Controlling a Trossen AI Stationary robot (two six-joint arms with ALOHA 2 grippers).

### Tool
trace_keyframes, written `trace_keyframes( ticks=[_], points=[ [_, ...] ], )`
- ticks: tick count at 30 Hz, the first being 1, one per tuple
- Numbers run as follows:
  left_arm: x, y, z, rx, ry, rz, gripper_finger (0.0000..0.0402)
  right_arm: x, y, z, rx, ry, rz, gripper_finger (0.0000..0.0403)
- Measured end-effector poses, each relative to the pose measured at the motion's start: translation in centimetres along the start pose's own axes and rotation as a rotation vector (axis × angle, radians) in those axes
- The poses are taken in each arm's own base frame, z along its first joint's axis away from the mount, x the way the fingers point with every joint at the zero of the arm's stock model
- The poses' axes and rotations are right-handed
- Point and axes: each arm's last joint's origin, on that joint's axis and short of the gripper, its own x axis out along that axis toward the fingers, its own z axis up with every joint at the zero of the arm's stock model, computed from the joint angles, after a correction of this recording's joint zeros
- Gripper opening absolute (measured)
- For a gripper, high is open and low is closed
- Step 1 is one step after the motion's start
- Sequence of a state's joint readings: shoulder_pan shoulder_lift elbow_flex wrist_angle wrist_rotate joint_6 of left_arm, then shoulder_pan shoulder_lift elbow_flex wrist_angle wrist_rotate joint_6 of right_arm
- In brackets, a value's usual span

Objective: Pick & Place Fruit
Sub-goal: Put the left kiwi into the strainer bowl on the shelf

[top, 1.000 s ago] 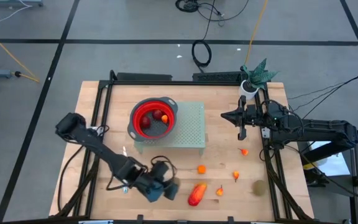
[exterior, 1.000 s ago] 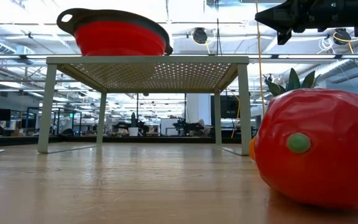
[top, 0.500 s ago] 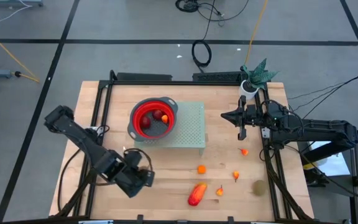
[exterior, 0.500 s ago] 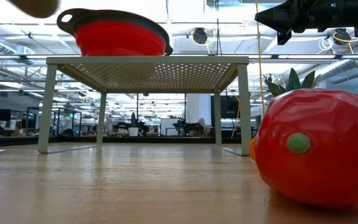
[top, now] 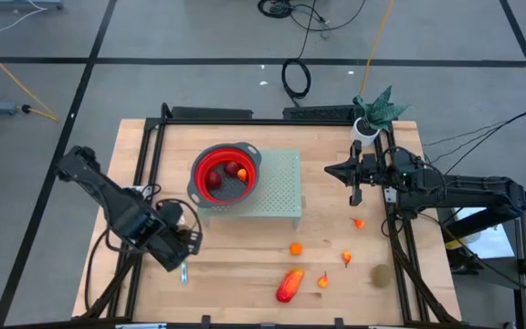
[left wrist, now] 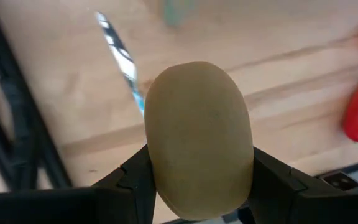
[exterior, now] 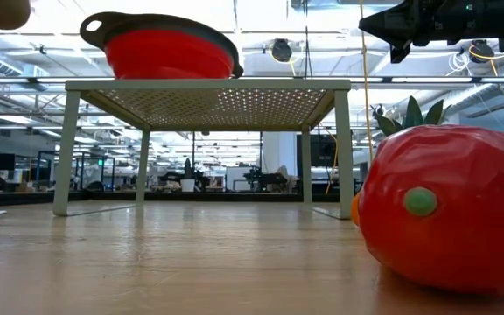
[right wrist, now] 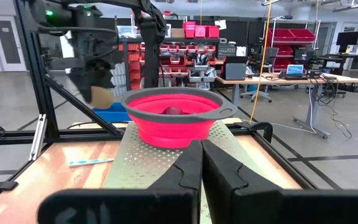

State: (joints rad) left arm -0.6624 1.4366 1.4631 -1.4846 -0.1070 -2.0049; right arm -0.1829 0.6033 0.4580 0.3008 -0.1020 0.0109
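The left claw (left wrist: 197,186) grips a brown-green oval fruit (left wrist: 197,137) across its lower half, lifted above the bench (top: 153,164) near the knife (top: 184,272), beside the rack holding the red bowl (top: 226,172). It looks like smooth, stiff, light plastic (likely slippery), so a hold across the widest middle should stop it squirting out. The right claw (top: 355,174) waits clenched and empty above the bench's right side. 3 fruits already sit in the bowl.
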Motion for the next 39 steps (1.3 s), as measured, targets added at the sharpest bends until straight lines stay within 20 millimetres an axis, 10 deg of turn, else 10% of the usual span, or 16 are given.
trace_keyframes(
  ticks=[39],
  points=[
    [-4.5,4.1,5.7,0.108,-0.291,-0.188,0.0186,0.0,0.0,0.0,0.003,0.000,0.000,0.0000]
  ],
)
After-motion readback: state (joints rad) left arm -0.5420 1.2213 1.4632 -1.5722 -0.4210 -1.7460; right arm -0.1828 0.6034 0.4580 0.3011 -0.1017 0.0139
